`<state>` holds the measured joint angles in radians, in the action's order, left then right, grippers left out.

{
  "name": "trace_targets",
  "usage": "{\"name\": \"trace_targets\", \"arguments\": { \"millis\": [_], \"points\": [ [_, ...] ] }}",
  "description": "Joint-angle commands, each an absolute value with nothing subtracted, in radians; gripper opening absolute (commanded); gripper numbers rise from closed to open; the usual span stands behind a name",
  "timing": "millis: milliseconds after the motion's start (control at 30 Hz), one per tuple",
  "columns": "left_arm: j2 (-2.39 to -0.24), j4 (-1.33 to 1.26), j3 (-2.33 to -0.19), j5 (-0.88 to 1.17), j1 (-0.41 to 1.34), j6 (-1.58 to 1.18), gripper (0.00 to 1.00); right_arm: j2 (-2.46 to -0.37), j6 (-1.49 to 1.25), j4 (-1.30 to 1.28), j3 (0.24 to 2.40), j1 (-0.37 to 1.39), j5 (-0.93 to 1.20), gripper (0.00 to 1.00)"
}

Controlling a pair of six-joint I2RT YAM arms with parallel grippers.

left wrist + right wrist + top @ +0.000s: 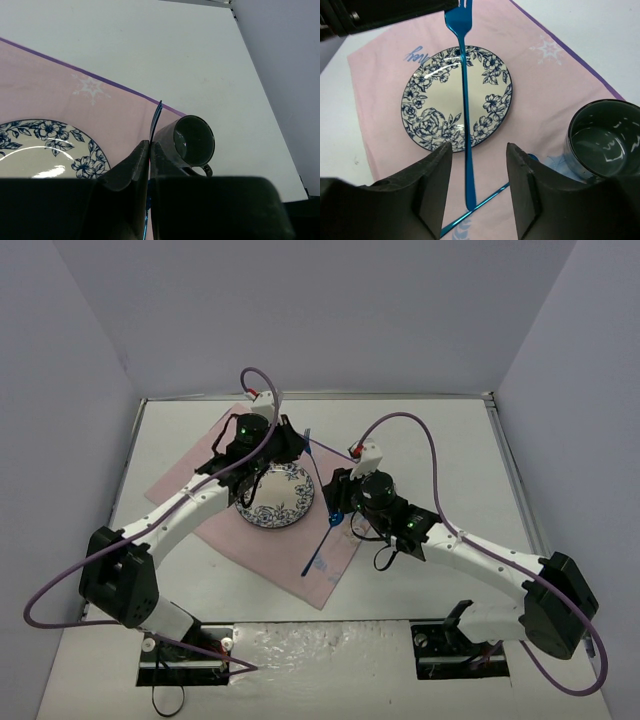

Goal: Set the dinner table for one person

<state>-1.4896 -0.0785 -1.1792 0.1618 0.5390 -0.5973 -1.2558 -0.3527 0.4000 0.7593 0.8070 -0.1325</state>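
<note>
– Right gripper [479,150] was nearest; how did it stand?
– Its jaws were partly open, with the end of the fork [464,100] handle in the gap. As far as I could see it touched neither finger
– Who had the fork, then?
– Left gripper [150,146], pinched shut on the tine end, with the tines far and the handle near
– Where was it held?
– Over the pink cloth [545,85], by the plate [432,95]
– What else was on the cloth?
– Just right of the plate stood a dark mug [602,137], mouth up. Toward the near right corner lay a thin blue utensil [317,550], but I couldn't tell what kind
– And the table [450,440]?
– White, under everything; the cloth lay on its left-middle part, and both arms reached in from the near edge
</note>
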Motion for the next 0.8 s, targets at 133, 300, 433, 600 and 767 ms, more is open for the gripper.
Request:
{"name": "trace_targets", "arguments": {
  "millis": [133,300,433,600,767],
  "points": [
    [-1.398,-0.110,-1.199,0.346,0.450,-0.433,0.00,-1.221,-0.350,0.454,0.782,0.813,-0.100,0.73],
    [-1.402,0.128,-1.288,0.482,0.337,-0.241,0.00,-1.159,-0.324,0.407,0.779,0.810,-0.118,0.89],
    [-1.419,0.359,-1.352,0.546,0.248,0.021,0.00,-1.122,-0.331,0.383,0.761,0.807,-0.124,0.99],
    [-1.469,0.567,-1.427,0.573,0.175,0.335,0.00,-1.092,-0.331,0.366,0.736,0.805,-0.118,1.00],
    [-1.579,0.715,-1.528,0.653,0.084,0.512,0.00,-1.065,-0.321,0.353,0.727,0.798,-0.107,1.00]
  ]
}}
